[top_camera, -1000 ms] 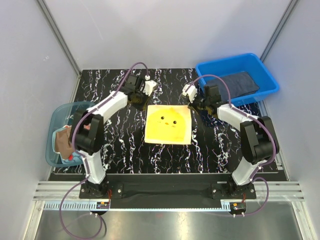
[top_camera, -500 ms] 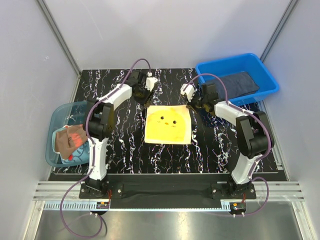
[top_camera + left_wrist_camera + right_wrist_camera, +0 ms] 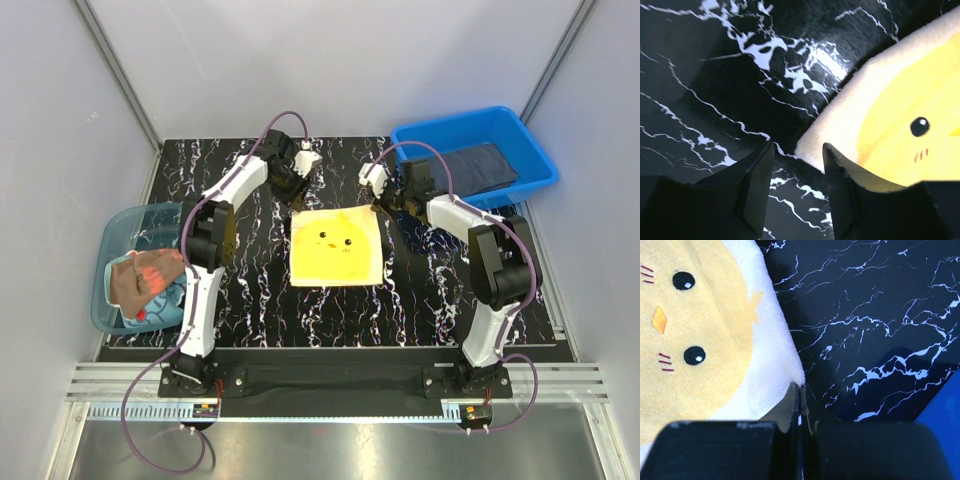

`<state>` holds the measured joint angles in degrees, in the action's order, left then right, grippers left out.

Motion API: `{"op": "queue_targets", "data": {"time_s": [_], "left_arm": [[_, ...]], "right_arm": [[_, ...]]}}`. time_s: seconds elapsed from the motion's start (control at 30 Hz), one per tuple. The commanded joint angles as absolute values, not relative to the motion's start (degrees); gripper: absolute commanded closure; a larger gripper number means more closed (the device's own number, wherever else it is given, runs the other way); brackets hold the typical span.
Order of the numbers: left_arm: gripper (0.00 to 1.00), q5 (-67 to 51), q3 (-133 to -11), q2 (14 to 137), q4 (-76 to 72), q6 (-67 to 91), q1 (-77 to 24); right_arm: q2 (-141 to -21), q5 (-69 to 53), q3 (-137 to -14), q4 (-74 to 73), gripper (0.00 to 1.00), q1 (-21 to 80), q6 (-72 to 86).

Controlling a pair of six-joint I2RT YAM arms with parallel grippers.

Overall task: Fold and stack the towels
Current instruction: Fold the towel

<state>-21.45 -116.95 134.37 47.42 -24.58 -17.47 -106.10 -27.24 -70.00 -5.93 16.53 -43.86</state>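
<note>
At yellow towel (image 3: 337, 247) far corners: left end effector (image 3: 797, 149) open astride corner; right end effector (image 3: 800, 391) closed, touching corner.

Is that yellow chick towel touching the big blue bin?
Apart. The top external view shows the yellow chick towel lying flat mid-table, with a stretch of black marbled table between it and the blue bin.
</note>
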Motion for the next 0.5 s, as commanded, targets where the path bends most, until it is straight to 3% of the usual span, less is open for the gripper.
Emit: {"op": "queue_targets", "data": {"time_s": [0.0,0.47], "left_arm": [[0.5,-24.1,-119.2,133.9,50.7,-26.3,-17.0],[0.49,-23.0,-122.3,138.0,51.8,-27.2,-16.4]], "right_arm": [[-107.8,-29.5,-73.7,-6.1,1.0,15.5,-45.4],[-109.3,-31.6,-74.7,-5.5,1.0,14.6,-45.7]]}}
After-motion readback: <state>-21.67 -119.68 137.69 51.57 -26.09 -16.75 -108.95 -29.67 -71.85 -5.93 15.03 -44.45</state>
